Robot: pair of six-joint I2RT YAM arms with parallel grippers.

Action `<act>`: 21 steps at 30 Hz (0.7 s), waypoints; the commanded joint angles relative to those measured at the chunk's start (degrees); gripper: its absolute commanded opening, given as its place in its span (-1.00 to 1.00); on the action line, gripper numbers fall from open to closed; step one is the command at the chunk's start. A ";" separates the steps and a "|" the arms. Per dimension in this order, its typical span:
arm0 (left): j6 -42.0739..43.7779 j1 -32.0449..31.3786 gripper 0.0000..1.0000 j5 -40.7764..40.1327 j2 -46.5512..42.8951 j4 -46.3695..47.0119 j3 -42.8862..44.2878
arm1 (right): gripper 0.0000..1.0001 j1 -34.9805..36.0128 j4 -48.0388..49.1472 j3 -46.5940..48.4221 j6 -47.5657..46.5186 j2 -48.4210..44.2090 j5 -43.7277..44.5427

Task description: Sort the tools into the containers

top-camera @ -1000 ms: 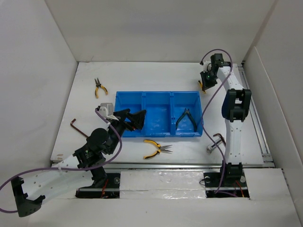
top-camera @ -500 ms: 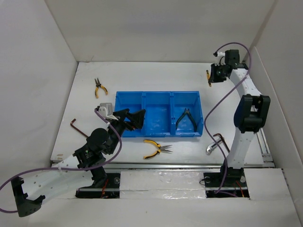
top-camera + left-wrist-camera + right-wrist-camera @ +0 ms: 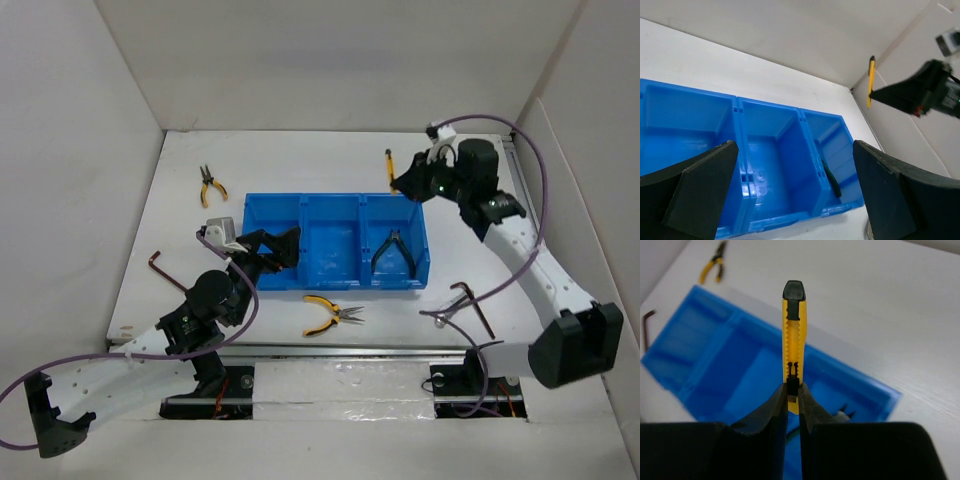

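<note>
My right gripper [image 3: 403, 182] is shut on the yellow-and-black stick tool [image 3: 389, 167] and holds it in the air above the far right corner of the blue three-compartment tray [image 3: 300, 280]; the tool [image 3: 792, 347] stands up between my fingers. Dark green-handled pliers [image 3: 392, 251] lie in the tray's right compartment. My left gripper [image 3: 278, 250] is open and empty at the tray's near left corner; the tray [image 3: 770, 165] fills part of its view. Yellow-handled pliers [image 3: 331, 313] lie in front of the tray, another pair [image 3: 208, 184] at the far left.
A dark hex key [image 3: 166, 270] lies left of my left arm. Another hex key [image 3: 474, 302] and a small silver piece [image 3: 437, 313] lie near the right arm's base. White walls enclose the table on three sides.
My right arm has swung from the far right corner leftward and toward the tray, carrying the yellow-and-black tool. The left arm has barely moved.
</note>
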 commanded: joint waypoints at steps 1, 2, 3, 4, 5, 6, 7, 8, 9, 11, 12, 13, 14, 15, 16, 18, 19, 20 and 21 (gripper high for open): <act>-0.43 0.12 0.98 -4.30 -0.40 0.96 -0.48 | -1.00 6.64 9.78 -8.24 7.38 -7.76 -0.81; -0.43 0.12 0.98 -4.91 -0.58 0.78 -0.31 | -1.00 8.22 13.62 -10.46 9.66 -11.87 -0.29; -0.43 0.12 0.98 -5.26 -0.58 0.78 -0.31 | -1.00 11.72 15.14 -12.74 14.29 -14.00 0.50; -0.43 0.12 0.98 -5.70 -0.67 0.61 -0.31 | -1.00 13.49 18.20 -14.85 16.77 -16.03 3.21; -0.60 0.12 0.98 -6.84 -0.67 0.61 -0.48 | -1.00 15.51 20.41 -18.70 20.10 -19.79 5.58; -0.87 0.12 0.98 -7.46 -0.67 0.43 -0.48 | -1.00 17.80 20.78 -20.22 21.36 -21.56 7.87; -0.87 0.12 0.98 -7.99 -0.84 0.43 -0.66 | -1.00 22.43 20.95 -21.54 22.50 -22.97 13.29; -1.04 0.12 0.98 -8.86 -0.67 0.34 -0.83 | -1.00 24.83 22.17 -24.34 23.38 -24.21 15.86; -1.22 0.12 0.98 -9.13 -0.67 0.34 -0.84 | -1.00 27.20 22.36 -25.32 25.13 -25.61 18.32; -1.31 0.12 0.98 -8.79 -0.67 0.26 -0.84 | -1.00 33.27 21.75 -26.47 26.02 -25.80 25.71; -1.13 0.12 0.98 -8.61 -0.58 0.17 -0.66 | -1.00 34.77 20.62 -26.48 26.37 -24.84 28.34; -1.04 0.12 0.98 -8.52 -0.58 -0.09 -0.66 | -1.00 35.91 19.56 -26.30 26.81 -24.23 32.37; -1.04 0.12 0.98 -8.78 -0.49 -0.01 -0.75 | -1.00 38.01 19.64 -26.56 27.34 -23.70 33.98; -1.04 0.12 0.98 -9.31 -0.32 -0.01 -0.83 | -1.00 38.73 20.07 -27.09 28.21 -22.91 35.13; -1.04 0.12 0.98 -9.57 -0.23 -0.10 -0.75 | -1.00 38.74 20.16 -27.09 28.92 -21.25 37.57; -0.96 0.12 0.98 -9.66 -0.32 -0.18 -0.57 | -1.00 39.44 20.08 -27.00 30.15 -19.66 38.91; -1.04 0.12 0.98 -9.49 -0.32 -0.53 -0.48 | -1.00 39.44 20.25 -27.00 30.68 -18.00 40.40; -1.13 0.12 0.98 -9.14 -0.66 -0.62 -0.48 | -1.00 39.44 21.21 -27.18 30.95 -16.85 41.72; -1.13 0.12 0.98 -9.05 -0.84 -0.62 -0.40 | -1.00 39.44 22.18 -27.18 30.95 -16.14 41.73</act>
